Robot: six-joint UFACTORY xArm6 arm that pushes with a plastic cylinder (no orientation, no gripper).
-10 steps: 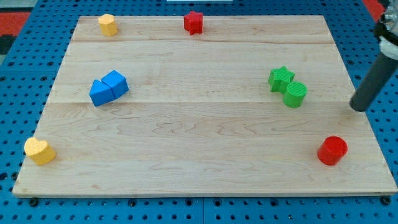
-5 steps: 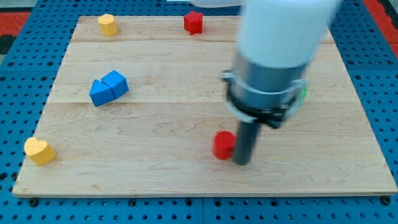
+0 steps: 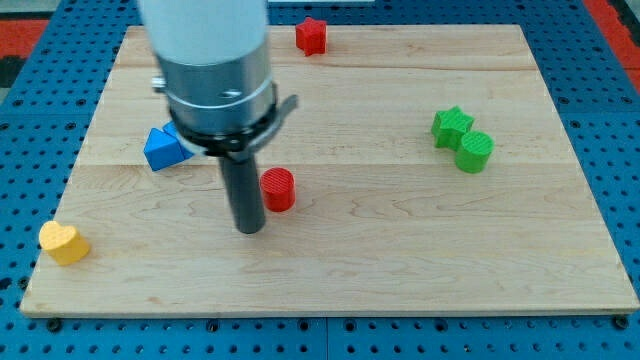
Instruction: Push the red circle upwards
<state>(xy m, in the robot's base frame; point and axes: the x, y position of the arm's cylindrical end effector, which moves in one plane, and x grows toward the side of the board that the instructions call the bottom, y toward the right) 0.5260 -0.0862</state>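
Observation:
The red circle (image 3: 278,189) is a short red cylinder lying a little left of the board's middle. My tip (image 3: 248,228) rests on the board just below and to the left of it, close to its lower left edge. The arm's wide grey body rises above the tip and hides the yellow block at the view's top left and part of the blue blocks (image 3: 163,149).
A red star (image 3: 311,35) sits at the view's top. A green star (image 3: 452,126) and a green cylinder (image 3: 474,152) touch at the right. A yellow heart (image 3: 63,243) lies at the bottom left of the wooden board (image 3: 400,250).
The red circle went from the board's bottom right to left of centre, slightly higher. My tip moved left with it, from its right side to its lower left.

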